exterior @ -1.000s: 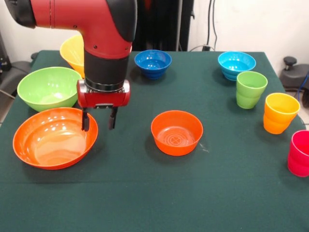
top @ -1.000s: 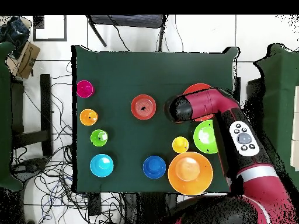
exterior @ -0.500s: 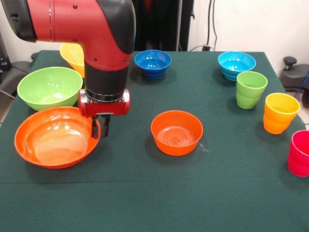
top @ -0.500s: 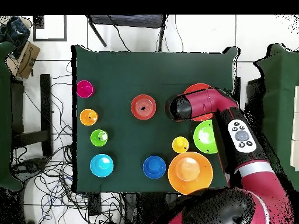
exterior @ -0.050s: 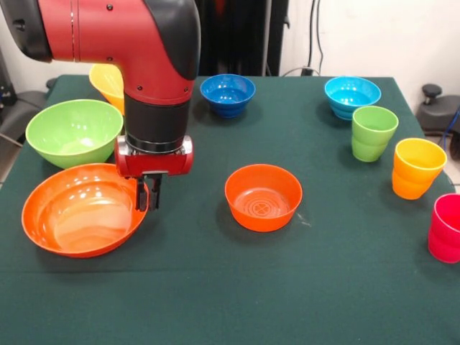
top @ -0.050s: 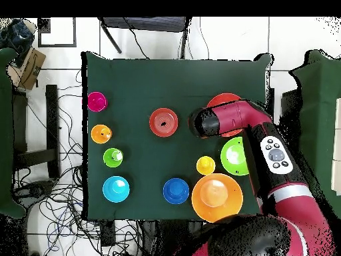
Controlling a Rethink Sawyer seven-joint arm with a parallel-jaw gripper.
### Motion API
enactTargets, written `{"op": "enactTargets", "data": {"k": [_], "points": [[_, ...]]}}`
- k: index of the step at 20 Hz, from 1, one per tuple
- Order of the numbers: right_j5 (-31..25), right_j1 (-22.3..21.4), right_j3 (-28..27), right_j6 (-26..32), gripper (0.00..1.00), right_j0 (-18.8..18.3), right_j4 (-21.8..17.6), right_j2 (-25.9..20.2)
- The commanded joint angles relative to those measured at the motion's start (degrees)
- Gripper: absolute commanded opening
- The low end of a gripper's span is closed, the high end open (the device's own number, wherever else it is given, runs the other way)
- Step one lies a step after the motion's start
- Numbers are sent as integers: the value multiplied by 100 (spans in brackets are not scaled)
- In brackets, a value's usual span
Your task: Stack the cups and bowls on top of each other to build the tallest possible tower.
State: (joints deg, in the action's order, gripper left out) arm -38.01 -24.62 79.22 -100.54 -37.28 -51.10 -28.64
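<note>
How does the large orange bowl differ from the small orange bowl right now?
The large orange bowl is wider and shallower; the small orange bowl is narrower with steeper walls. The claw is shut on the large bowl's rim, while the small bowl sits free, apart from the claw. Both are glossy orange and upright on the green table.

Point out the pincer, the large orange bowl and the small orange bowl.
pincer (exterior @ -0.050s: 149, 195), front view, between its tips at the bowl's rim
large orange bowl (exterior @ -0.050s: 75, 215), front view, inner floor
small orange bowl (exterior @ -0.050s: 262, 205), front view, inner floor
</note>
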Motion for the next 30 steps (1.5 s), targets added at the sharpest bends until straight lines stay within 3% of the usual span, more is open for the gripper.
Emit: {"op": "enactTargets", "data": {"k": [1, 6, 16, 25, 30], "points": [[333, -10, -84, 879, 0, 132, -448, 25], [262, -875, 635, 657, 0, 200, -279, 170], [69, -1754, 1298, 327, 0, 328, -87, 313], [178, -1992, 1623, -351, 0, 692, -84, 582], [458, -1953, 1806, -957, 0, 1089, -128, 895]]}}
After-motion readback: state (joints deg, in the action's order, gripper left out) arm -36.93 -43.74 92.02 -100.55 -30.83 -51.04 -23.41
